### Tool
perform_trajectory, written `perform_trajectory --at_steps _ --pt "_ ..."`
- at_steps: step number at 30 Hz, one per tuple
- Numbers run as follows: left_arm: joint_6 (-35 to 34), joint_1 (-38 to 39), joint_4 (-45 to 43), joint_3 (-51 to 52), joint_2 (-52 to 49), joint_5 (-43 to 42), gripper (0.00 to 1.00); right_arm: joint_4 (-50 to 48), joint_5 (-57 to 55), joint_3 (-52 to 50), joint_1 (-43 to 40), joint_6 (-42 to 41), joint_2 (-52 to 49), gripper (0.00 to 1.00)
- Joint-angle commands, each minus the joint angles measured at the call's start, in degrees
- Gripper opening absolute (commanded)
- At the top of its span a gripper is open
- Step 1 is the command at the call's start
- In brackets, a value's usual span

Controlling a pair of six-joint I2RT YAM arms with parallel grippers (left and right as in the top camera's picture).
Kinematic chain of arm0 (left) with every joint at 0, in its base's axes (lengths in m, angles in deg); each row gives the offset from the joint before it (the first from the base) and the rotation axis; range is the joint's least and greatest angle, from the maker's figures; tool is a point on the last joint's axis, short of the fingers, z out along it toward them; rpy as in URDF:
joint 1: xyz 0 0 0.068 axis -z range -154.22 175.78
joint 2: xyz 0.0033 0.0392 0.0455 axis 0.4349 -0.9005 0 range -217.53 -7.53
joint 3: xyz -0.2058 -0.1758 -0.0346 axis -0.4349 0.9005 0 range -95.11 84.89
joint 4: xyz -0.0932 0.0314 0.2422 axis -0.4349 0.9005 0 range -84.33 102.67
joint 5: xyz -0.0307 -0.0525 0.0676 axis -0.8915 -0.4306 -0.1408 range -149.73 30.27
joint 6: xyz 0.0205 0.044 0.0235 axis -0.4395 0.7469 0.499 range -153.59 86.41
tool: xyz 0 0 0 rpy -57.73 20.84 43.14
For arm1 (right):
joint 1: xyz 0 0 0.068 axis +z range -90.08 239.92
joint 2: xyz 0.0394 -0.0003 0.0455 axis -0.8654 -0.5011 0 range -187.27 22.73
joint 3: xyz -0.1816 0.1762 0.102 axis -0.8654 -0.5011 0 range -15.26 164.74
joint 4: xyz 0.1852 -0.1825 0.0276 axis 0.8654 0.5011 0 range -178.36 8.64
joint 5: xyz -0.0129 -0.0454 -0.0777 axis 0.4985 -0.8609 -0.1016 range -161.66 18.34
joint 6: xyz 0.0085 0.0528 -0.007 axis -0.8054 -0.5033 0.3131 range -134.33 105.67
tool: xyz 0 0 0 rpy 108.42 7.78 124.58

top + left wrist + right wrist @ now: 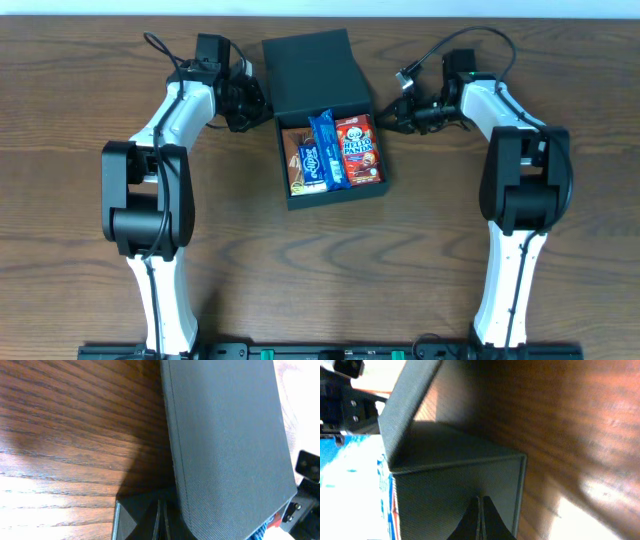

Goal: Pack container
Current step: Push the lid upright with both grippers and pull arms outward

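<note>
The container (336, 198) is a dark box with its flap lid (312, 68) standing open at the back. Inside lie a brown packet (297, 160), a blue packet (325, 150) and a red Hello Panda packet (359, 150). My left gripper (262, 108) is shut and empty at the left side of the lid's hinge. In the left wrist view its fingers (162, 520) rest beside the lid (230, 435). My right gripper (383, 117) is shut and empty against the box's right wall. In the right wrist view its fingers (481, 512) touch that wall (445, 495).
The box sits on a brown wooden table (80, 90). The table's far edge runs along the top of the overhead view. Both arm bases stand near the front edge.
</note>
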Motion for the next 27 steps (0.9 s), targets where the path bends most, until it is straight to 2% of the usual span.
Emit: perform_trajectory --at_steps 1,7,11,17,27 --pt "0.26 0.63 -0.42 -0.04 -0.79 -0.87 0.06 2.80 2.08 -0.11 1.81 5.25 -0.37 0.01" --pt "0.24 0.61 -2.40 -0.04 -0.79 -0.22 0.06 3.34 1.14 0.13 1.60 7.65 -0.37 0.02" --pt "0.24 0.59 -3.17 -0.04 -0.79 0.04 0.06 -4.22 -1.73 0.15 0.70 0.46 -0.37 0.02" --pt "0.20 0.61 -3.91 -0.04 -0.79 -0.07 0.06 -15.30 -1.81 0.15 1.27 -4.90 -0.44 0.01" --pt "0.20 0.61 -4.28 -0.04 -0.79 -0.09 0.06 -19.76 -9.31 0.15 1.60 -9.46 -1.05 0.01"
